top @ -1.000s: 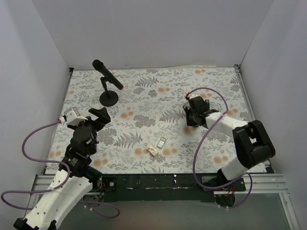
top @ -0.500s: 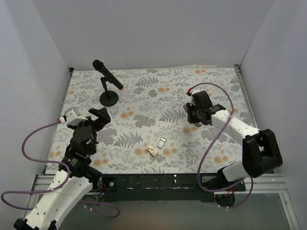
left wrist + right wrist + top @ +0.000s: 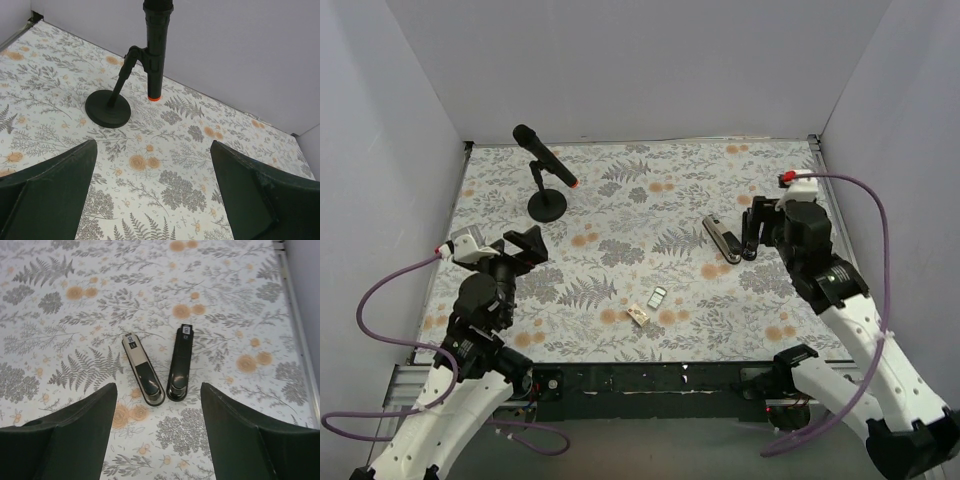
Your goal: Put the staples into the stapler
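Note:
Two closed staplers lie side by side on the floral cloth at right of centre. One silver-grey and black, the other all black, they form a narrow V, closest together at the end nearest my right gripper [image 3: 765,235] [image 3: 157,387]. That gripper is open with nothing between its fingers, just behind that end. The staples sit near the front middle: a small silvery block [image 3: 658,296] and a whitish-tan box [image 3: 638,314]. My left gripper [image 3: 525,245] [image 3: 152,145] is open and empty over the left side, far from both.
A black microphone [image 3: 544,156] [image 3: 156,45] on a round black stand [image 3: 547,206] [image 3: 108,108] is at the back left. White walls enclose the table on three sides. A metal rail [image 3: 300,330] runs along the right edge.
My right gripper opened and drew back to the right, off the staplers. The staplers, hidden under the gripper before, now show lying closed side by side. The left arm barely shifted.

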Tool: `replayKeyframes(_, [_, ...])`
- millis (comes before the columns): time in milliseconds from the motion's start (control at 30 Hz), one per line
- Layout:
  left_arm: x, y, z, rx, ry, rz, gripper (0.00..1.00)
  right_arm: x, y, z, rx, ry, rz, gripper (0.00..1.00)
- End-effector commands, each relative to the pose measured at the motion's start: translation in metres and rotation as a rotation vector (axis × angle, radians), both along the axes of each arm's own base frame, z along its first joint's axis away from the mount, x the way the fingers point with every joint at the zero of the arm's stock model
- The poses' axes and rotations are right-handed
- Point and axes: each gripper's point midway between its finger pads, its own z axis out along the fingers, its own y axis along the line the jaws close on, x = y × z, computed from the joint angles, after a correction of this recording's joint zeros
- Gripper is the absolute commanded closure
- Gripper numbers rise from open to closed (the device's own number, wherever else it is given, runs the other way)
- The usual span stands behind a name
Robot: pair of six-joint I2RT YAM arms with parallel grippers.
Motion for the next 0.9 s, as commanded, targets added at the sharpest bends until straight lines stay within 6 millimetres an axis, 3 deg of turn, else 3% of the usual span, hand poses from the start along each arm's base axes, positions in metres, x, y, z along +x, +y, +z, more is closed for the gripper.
replayKeyframes(0, [-0.013, 0.006, 0.028, 0.062, -0.045, -0.020, 0.02, -0.026, -0.052, 0.037, 0.008, -0.187, -0.211, 0.22])
replayKeyframes(167, [-0.028, 0.025, 0.051, 0.033, -0.127, 0.043, 0.02, -0.056, -0.074, 0.062, 0.047, -0.369, -0.245, 0.20])
replayKeyframes(367, [-0.048, 0.042, 0.067, -0.016, -0.228, 0.087, 0.02, -0.075, -0.088, 0.067, 0.045, -0.484, -0.260, 0.19])
replayKeyframes(867, [-0.041, 0.035, 0.057, -0.034, -0.276, 0.069, 0.02, -0.091, -0.097, 0.054, 0.037, -0.520, -0.266, 0.18])
